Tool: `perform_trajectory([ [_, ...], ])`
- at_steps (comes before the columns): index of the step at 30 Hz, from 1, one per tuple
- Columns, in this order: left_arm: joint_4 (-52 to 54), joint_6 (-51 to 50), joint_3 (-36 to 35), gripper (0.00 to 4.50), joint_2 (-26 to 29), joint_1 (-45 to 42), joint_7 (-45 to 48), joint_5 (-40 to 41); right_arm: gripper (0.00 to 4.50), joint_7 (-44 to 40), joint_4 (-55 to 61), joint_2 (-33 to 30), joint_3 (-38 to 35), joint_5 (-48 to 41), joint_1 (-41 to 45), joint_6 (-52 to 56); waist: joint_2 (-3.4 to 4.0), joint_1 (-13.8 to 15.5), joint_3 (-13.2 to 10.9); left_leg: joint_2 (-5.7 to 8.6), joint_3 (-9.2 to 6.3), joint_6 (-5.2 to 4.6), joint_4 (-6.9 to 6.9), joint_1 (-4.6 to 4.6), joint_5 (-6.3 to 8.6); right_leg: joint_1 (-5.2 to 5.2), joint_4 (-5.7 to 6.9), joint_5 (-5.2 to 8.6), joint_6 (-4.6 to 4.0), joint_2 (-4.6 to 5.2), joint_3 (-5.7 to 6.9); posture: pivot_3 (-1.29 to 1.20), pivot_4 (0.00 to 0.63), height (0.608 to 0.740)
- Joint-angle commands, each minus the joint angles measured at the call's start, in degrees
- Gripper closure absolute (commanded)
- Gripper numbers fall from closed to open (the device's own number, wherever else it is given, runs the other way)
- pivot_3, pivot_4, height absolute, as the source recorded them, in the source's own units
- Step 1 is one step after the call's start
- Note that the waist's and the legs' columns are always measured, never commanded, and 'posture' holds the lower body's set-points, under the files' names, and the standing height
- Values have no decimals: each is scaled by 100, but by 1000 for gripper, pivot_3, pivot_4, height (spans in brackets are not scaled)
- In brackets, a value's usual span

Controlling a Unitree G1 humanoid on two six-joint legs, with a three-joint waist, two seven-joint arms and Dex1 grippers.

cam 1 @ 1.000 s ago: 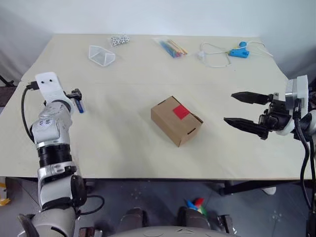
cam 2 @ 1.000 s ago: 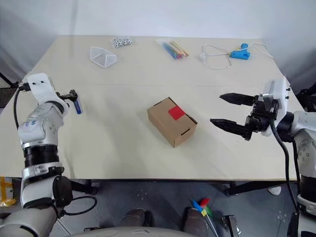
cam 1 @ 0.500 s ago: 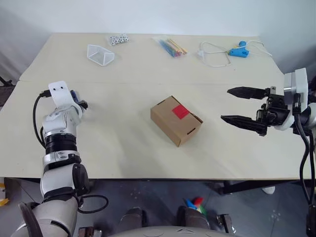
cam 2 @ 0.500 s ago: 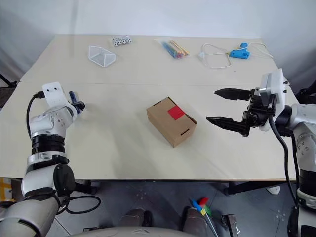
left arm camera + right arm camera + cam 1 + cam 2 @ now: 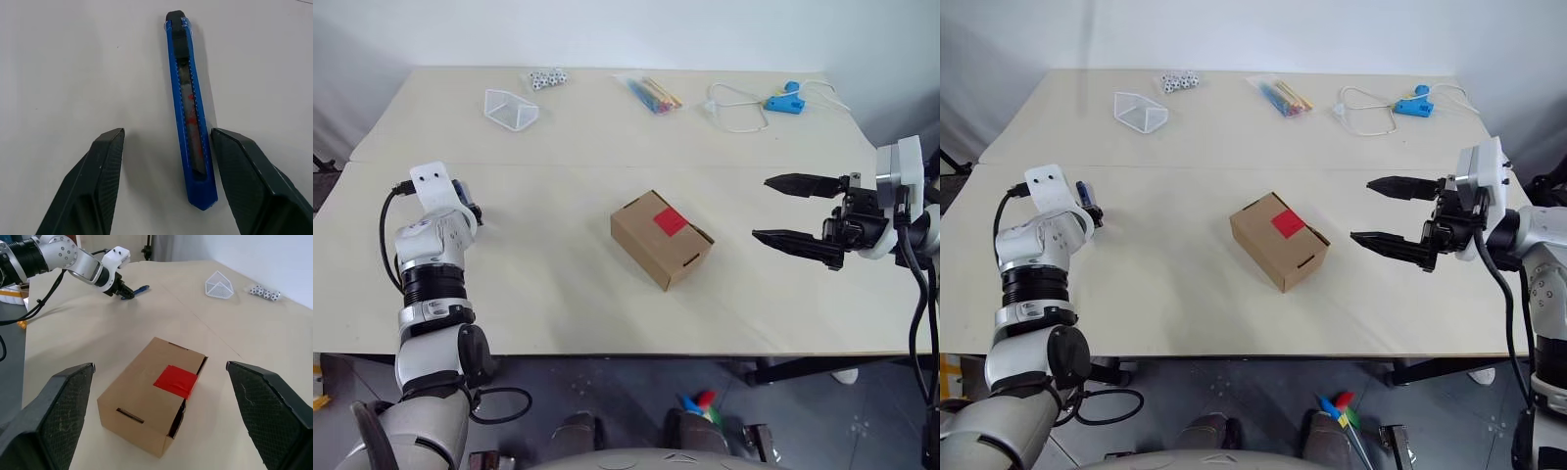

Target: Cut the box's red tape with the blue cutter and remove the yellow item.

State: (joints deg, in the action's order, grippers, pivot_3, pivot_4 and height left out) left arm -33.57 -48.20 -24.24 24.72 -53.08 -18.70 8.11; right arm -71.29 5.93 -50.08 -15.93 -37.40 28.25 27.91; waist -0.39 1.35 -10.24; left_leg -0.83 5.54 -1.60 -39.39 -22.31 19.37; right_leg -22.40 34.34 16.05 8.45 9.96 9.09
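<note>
The step in hand looks like the pickup of the blue cutter (image 5: 190, 120): the left hand (image 5: 168, 183) sits low over the counter (image 5: 558, 264) at its left side with its two fingers spread, and the cutter lies flat between them, closer to one finger than the other, not yet pinched. The next move calls for pressing the fingers together squarely across the slim body, so it does not roll or slip sideways, before lifting it and carrying it to the box (image 5: 662, 238). The box stands closed in the middle of the counter, well apart from the left hand, with the red tape (image 5: 672, 221) on its top across the flap seam; the yellow item is presumably inside, unseen. The right hand (image 5: 795, 212) hovers to the right of the box, fingers spread wide and empty. The left wrist view shows the cutter's lie between the fingers, which the head views largely hide behind the wrist; the right wrist view shows the tape and the gap at the flap edge more plainly.
</note>
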Motion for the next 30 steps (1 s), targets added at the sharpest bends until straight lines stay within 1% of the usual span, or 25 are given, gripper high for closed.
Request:
perform_trajectory([
  [1,136,-144,-49,1939,9,98,-65,-20,0,-29,76,-162,-67,-30,43,-51,0,0,0,0,0,0,0,0,0,0,0,0,0,0,0,0,150,740],
  [2,146,-153,-15,2060,28,116,-44,-43,0,-32,68,-169,-69,-17,43,-56,0,0,0,0,0,0,0,0,0,0,0,0,0,0,0,0,150,740],
  [3,157,-159,-22,2394,33,133,-49,-46,0,-33,67,-172,-71,-7,38,-63,0,-1,0,0,0,0,0,0,0,0,0,0,0,0,0,0,150,740],
  [4,165,-171,-26,2597,40,145,-47,-47,0,-32,64,-175,-73,1,38,-67,0,-8,0,0,0,0,0,0,0,0,0,0,0,0,0,0,150,740],
  [7,209,-217,6,3427,65,177,5,-59,0,-26,61,-192,-77,-5,34,-72,0,-15,0,-1,0,0,0,2,0,-2,3,0,0,0,-1,0,150,740],
  [9,268,-249,0,4058,82,206,25,-54,0,-21,71,-202,-80,-2,21,-76,0,-14,0,-1,0,0,0,3,0,-2,3,0,0,0,-3,0,150,740],
  [10,329,-301,-8,4231,110,230,48,-46,0,-20,80,-214,-87,-2,17,-72,1,-11,0,-1,0,1,0,4,0,-2,5,0,0,0,-4,0,150,740],
  [21,956,-949,413,4231,635,541,875,-118,0,39,125,-259,-115,-10,-23,-63,0,-6,0,-2,1,1,-3,4,0,-3,11,0,0,0,-6,0,150,740],
  [25,1073,-1165,899,4231,769,590,1234,-263,0,78,81,-213,-51,25,8,-94,0,7,0,-1,3,1,-4,4,0,-3,12,0,0,0,-5,0,150,740],
  [28,1149,-1331,1123,4231,767,603,1354,-349,0,99,53,-182,-6,42,43,-112,0,13,0,0,6,1,-6,2,0,-3,13,0,0,0,-5,0,150,740],
  [29,1166,-1346,1168,3770,764,605,1364,-387,0,104,43,-176,3,44,55,-116,0,14,0,0,5,1,-6,2,0,-3,13,0,0,0,-5,0,150,740],
  [30,1184,-1370,1221,3640,767,608,1381,-426,0,107,37,-175,9,43,61,-119,0,14,0,0,5,1,-6,2,0,-2,13,0,0,0,-5,0,150,740],
])
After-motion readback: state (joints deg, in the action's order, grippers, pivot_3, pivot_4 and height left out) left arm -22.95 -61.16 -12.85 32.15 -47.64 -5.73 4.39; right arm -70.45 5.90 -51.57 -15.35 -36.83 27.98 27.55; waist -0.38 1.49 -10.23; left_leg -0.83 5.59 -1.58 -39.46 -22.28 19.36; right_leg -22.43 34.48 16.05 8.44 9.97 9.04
